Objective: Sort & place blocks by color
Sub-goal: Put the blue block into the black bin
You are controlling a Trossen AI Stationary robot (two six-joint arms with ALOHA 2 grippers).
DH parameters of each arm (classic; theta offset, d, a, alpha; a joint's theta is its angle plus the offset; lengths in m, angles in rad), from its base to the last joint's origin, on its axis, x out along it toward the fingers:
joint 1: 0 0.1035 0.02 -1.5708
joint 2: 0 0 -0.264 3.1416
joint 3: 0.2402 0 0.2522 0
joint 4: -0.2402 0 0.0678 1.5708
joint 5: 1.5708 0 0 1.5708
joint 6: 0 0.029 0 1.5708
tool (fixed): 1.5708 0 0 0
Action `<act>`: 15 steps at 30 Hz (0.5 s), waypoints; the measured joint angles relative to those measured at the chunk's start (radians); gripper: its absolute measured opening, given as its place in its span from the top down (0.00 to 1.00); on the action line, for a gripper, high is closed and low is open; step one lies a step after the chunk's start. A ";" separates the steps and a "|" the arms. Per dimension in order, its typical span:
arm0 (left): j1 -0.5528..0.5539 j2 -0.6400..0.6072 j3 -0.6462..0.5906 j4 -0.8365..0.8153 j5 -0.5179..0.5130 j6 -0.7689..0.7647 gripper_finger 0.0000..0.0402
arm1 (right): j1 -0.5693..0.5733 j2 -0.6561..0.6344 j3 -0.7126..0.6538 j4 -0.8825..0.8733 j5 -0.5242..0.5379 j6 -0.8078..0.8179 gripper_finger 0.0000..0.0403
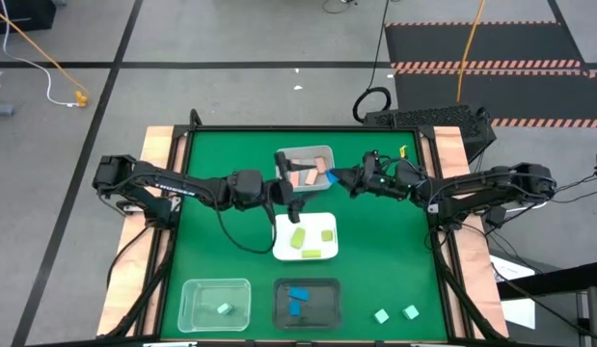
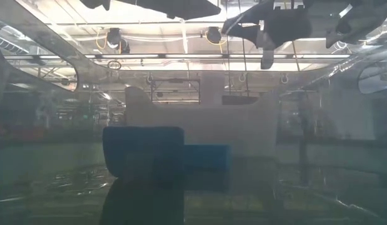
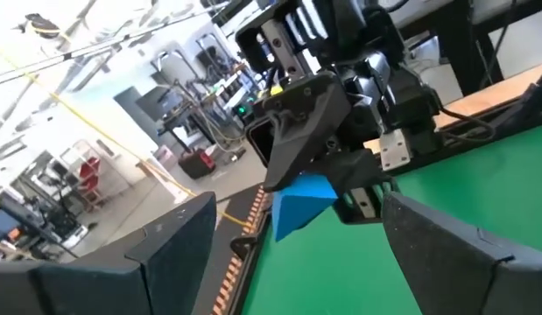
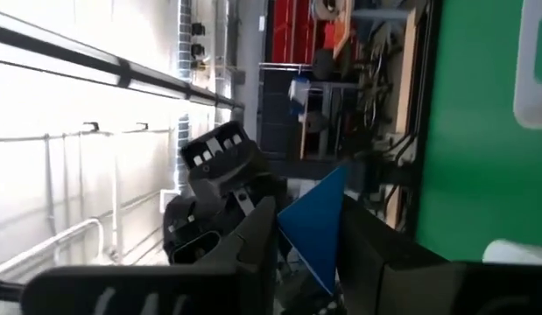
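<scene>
Holding a blue block (image 4: 316,229) clamped in the right gripper (image 1: 339,177) over the table middle, facing the left gripper (image 1: 281,189) (jaws apart), probably handing it over; left needs closing on it

Evenly lit from overhead in the high view; only faint shadows on the green table (image 1: 230,251). Low view hazy, dim, seen through reflective clear plastic; ceiling lamps (image 2: 213,34) glaring. Both wrist views blown out white toward the room windows, near fingers soft.
</scene>
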 joint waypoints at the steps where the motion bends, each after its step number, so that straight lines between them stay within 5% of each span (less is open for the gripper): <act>1: 0.000 0.000 0.000 0.000 0.003 -0.004 0.19 | 0.000 0.000 0.000 0.001 -0.002 0.017 0.84; 15: 0.012 0.108 0.006 0.149 0.057 -0.170 0.19 | 0.000 0.000 0.035 -0.058 0.001 0.121 0.84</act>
